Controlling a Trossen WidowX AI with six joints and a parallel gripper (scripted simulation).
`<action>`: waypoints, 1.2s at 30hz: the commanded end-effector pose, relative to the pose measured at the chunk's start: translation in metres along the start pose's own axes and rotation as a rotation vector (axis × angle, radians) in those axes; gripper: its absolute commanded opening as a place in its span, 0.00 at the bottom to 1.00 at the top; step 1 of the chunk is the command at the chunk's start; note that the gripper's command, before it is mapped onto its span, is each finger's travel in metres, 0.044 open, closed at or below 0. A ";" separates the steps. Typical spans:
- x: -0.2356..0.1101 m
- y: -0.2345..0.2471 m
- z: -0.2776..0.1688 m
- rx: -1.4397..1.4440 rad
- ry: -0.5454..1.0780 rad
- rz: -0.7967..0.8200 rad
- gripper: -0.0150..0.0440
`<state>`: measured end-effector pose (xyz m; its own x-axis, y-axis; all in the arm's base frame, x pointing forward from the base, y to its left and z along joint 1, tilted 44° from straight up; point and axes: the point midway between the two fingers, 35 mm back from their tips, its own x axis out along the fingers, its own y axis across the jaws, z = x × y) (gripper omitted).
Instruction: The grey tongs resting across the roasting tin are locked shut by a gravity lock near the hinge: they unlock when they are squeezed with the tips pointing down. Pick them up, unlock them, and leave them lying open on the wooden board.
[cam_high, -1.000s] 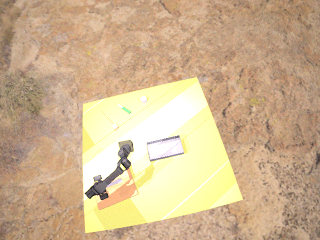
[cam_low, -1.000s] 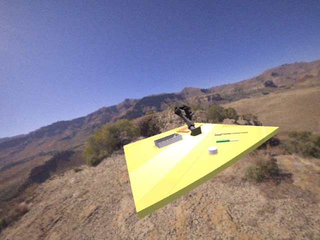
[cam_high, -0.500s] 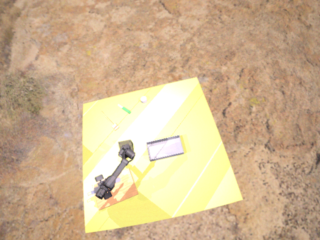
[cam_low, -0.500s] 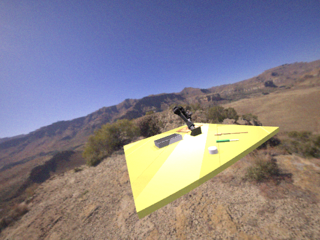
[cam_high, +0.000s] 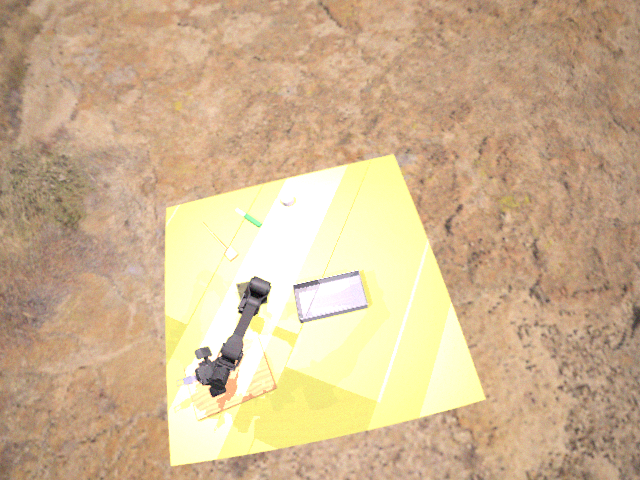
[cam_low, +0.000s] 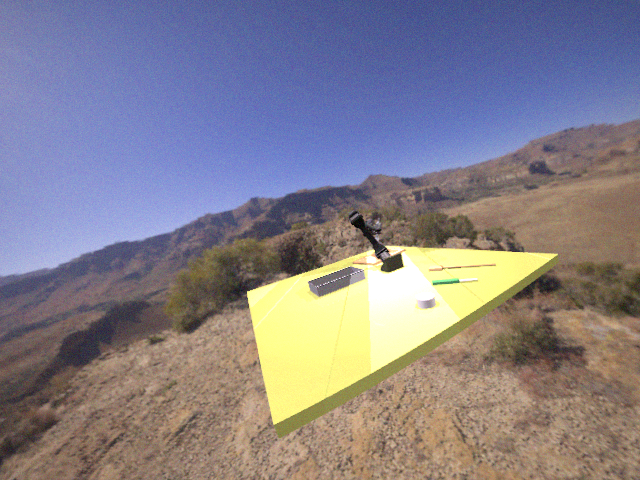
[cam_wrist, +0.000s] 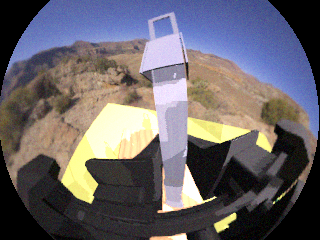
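Tongs: grey tongs (cam_wrist: 171, 127) are off the tin, held in the gripper (cam_wrist: 172, 190) out over the wooden board; in the wrist view the end far from the gripper, carrying a small loop, points up toward the sky.
Fingers: pinched on the tongs' shaft, dark pads either side of it.
Tong arms: look pressed together as one strip; whether the lock has released cannot be told.
Done: pick-up from the roasting tin (cam_high: 330, 295), which now lies bare; carry to the board.
Left: judged — confirm unlock, lay the tongs open on the board, release.
Board: wooden board (cam_high: 256, 384) sits near the yellow table's (cam_high: 439, 330) near-left corner, partly under the arm.
Edges: board's left side lies close to the table edge; little margin there.
Open room: broad between board and tin; green pen (cam_high: 249, 217), wooden stick (cam_high: 217, 237) and white puck (cam_high: 288, 199) are well apart, far side.
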<state>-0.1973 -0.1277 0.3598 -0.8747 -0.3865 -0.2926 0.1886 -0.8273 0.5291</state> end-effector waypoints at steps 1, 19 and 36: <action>-0.013 -0.004 0.010 0.088 -0.133 0.023 0.00; -0.026 -0.011 0.017 0.189 -0.247 0.049 0.00; -0.026 -0.011 0.017 0.189 -0.247 0.049 0.00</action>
<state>-0.1838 -0.1035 0.3740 -0.9503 -0.3017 -0.0774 0.1718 -0.7149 0.6778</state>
